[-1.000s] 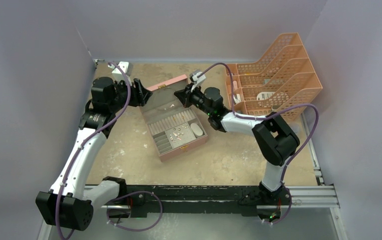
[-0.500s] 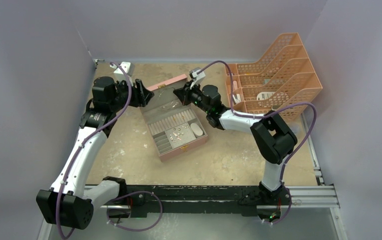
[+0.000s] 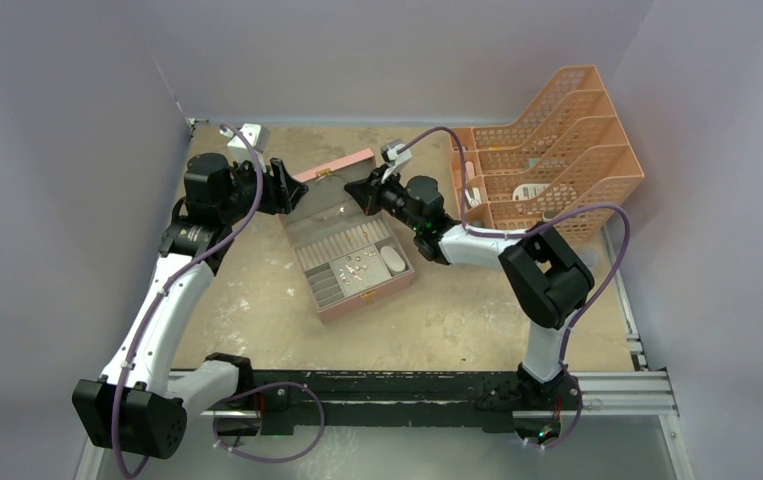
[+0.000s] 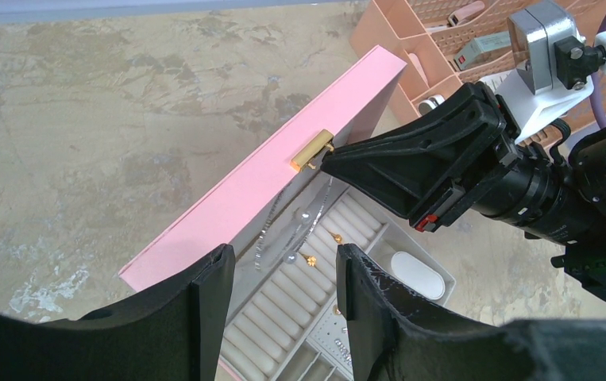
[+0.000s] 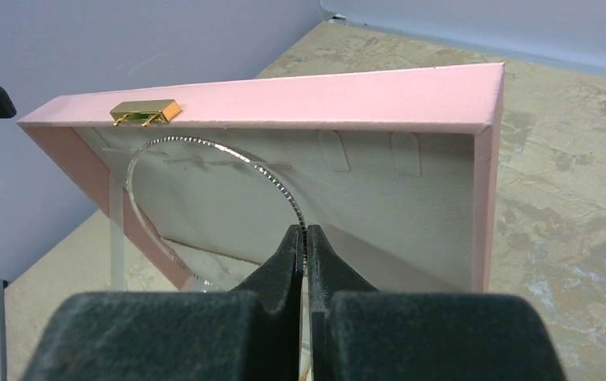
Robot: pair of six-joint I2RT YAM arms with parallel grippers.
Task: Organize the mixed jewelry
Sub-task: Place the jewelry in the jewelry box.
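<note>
The pink box (image 3: 389,287) lies open mid-table, its lid (image 5: 323,99) raised. My right gripper (image 5: 305,234) is shut on the thin wire hoop (image 5: 204,147), holding it in front of the lid's grey inner face below the gold clasp (image 5: 145,112). In the left wrist view the hoop (image 4: 266,235) hangs over the ring rolls, where two gold studs (image 4: 309,259) sit. Small metal pieces (image 3: 357,268) lie in the box's compartments. My left gripper (image 4: 282,266) stands open above the lid's left side, holding nothing.
An orange tiered file tray (image 3: 547,150) stands at the back right with stationery bits inside. A small white item (image 3: 245,133) lies in the back left corner. A white oval pad (image 4: 416,274) fills one box compartment. Grey walls enclose the table.
The right gripper has shifted slightly by the lid with the hoop still in it. The left arm has not moved.
</note>
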